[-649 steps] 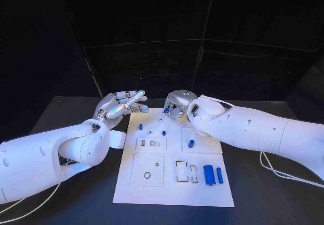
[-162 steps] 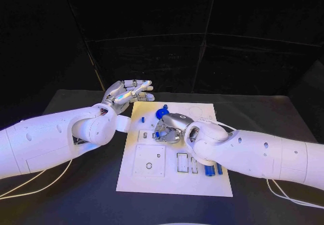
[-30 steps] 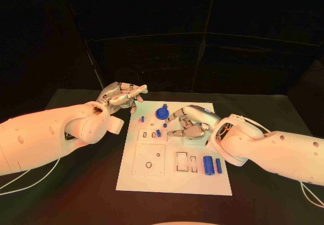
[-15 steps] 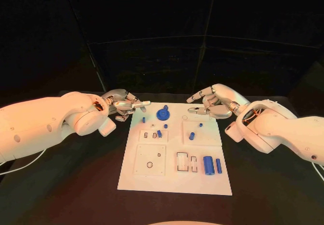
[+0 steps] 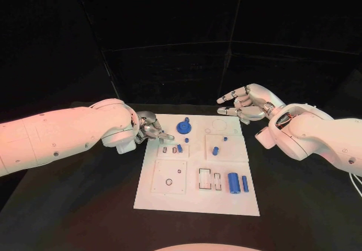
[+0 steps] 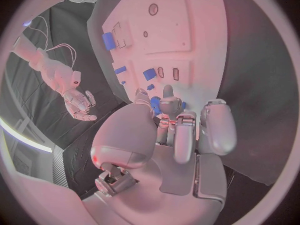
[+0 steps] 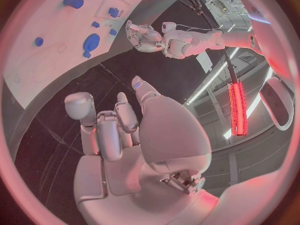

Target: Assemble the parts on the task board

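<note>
Black walls close behind the dark counter where the left robot hand hangs low at the far-left edge of the white rectangular task board, fingers curled inward beside a small blue peg standing by the slotted inset; whether those fingers pinch anything cannot be told from the head view or the left wrist view, where the fingertips reach toward the blue pieces. The right robot hand hovers off the board's far-right corner, loosely spread and holding nothing. Outward from the hands, a blue round gear-like disc sits near the board's far edge, a short blue cylinder lies on the right panel, and a larger blue cylinder with a slim blue bar just beside it rests toward the near right. The step in hand appears to be seating a small part at the left inset; doing it well likely means a low, square approach and a light pinch, keeping clear of the neighbouring peg.
</note>
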Robot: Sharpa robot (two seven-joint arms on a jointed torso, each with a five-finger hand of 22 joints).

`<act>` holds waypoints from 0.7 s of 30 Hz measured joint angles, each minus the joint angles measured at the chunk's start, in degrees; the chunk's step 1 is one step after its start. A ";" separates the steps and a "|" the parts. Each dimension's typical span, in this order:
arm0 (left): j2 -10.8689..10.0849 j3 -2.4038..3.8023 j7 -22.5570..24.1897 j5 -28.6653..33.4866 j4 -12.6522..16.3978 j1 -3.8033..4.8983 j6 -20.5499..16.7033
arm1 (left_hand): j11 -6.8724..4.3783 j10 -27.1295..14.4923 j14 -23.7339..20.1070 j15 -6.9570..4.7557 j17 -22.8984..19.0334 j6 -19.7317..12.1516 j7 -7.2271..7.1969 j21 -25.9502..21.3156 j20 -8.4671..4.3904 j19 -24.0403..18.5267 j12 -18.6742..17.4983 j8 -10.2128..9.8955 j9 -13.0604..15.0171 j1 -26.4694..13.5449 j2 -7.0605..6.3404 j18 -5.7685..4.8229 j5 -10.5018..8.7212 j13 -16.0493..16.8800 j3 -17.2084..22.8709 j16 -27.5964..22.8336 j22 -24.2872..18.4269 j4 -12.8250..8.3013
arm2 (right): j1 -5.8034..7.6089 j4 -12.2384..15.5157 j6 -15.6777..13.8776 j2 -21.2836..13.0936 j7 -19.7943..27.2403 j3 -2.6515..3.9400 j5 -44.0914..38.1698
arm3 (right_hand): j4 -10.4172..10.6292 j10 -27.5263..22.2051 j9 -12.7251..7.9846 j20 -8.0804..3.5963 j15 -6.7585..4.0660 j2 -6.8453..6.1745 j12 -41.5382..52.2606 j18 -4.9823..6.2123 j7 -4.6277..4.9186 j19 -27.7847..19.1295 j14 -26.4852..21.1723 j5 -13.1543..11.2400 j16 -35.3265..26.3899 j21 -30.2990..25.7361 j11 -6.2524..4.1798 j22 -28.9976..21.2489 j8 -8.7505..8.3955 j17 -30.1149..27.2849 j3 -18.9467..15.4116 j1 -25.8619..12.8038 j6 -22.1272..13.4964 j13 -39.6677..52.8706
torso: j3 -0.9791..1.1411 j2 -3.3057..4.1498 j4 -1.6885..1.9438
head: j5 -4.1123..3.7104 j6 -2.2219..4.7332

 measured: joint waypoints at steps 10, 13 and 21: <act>4.30 -1.11 -3.50 -2.32 -1.74 0.16 -0.05 | -0.19 0.59 0.01 -0.38 0.00 -0.21 -0.21 0.46 -0.15 0.56 1.03 0.93 0.94 -1.47 -0.02 0.01 0.00 1.28 -1.05 0.00 0.91 0.15 | 0.01 -1.01 0.32 1.04 -0.57 -0.01 0.79 | -0.09 0.01 -0.01 -0.20 0.00 0.00 0.00 0.00 0.00 -0.20 0.00 0.36 0.00 -0.26 0.00 -0.34 0.29 0.00 -0.09 0.00 0.00 -0.08 | 0.04 -0.03 0.01 | 0.09 -0.20; 5.01 -1.22 -4.00 -2.64 -1.76 0.18 -0.14 | -0.39 0.80 0.01 -0.38 0.00 -0.20 -0.21 0.67 -0.24 0.65 1.33 1.23 1.16 -1.92 -0.03 0.01 0.00 1.58 -1.28 0.00 1.20 0.05 | 0.01 -1.33 0.40 1.37 -0.73 -0.01 0.87 | -0.16 0.01 -0.01 -0.20 0.00 0.00 0.00 0.00 0.00 -0.20 0.00 0.36 0.00 -0.31 0.00 -0.38 0.29 0.00 -0.16 0.00 0.00 -0.08 | 0.04 -0.03 0.00 | 0.09 -0.27; 6.50 -1.27 -4.54 -3.03 -1.82 0.19 -0.25 | -0.52 0.93 0.01 -0.38 -0.01 -0.20 -0.20 0.90 -0.24 0.65 1.57 1.53 1.50 -2.18 0.24 0.01 0.00 1.85 -1.28 0.00 1.52 0.05 | 0.02 -2.23 0.55 2.24 -1.05 -0.01 0.97 | -0.16 0.01 -0.01 -0.20 0.00 0.00 -0.20 0.00 0.00 -0.20 0.00 0.94 0.00 -0.51 0.00 -0.53 0.29 0.02 -0.16 0.00 0.00 -0.08 | 0.03 -0.03 0.00 | 0.00 -0.42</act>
